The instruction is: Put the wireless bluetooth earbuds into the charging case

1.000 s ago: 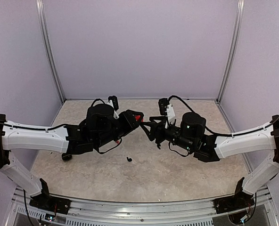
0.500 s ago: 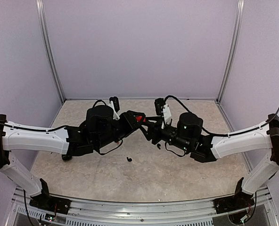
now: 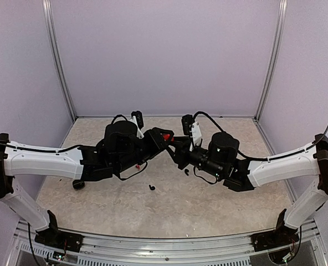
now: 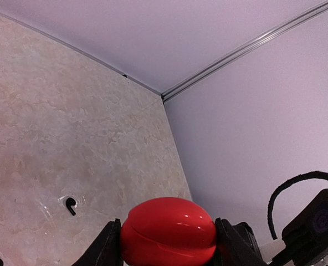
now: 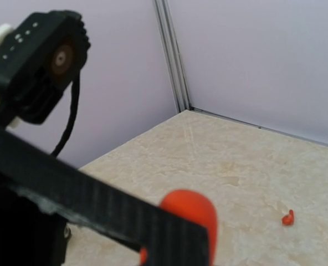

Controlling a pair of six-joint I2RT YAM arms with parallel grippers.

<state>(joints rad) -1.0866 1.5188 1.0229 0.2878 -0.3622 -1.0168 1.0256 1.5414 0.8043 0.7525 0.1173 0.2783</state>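
My left gripper (image 3: 164,137) is shut on the closed red charging case (image 4: 168,230) and holds it above the table, one finger on each side. My right gripper (image 3: 175,149) is right beside the case, jaws apart; one of its fingers (image 5: 97,210) crosses in front of the case (image 5: 191,213). One black earbud (image 3: 150,187) lies on the table in front of the arms, and another (image 3: 185,172) lies under the right gripper. The left wrist view shows a black earbud (image 4: 70,204). A red earbud (image 5: 287,218) lies on the table in the right wrist view. The other red bud is hidden.
The marbled table (image 3: 169,210) is closed in by lilac walls with metal corner posts (image 3: 61,66) at the back. The left arm's wrist camera housing (image 5: 39,61) hangs close to the right gripper.
My left gripper has lifted the red case slightly up and away. My right arm has moved left toward the case, until its fingers are next to it.
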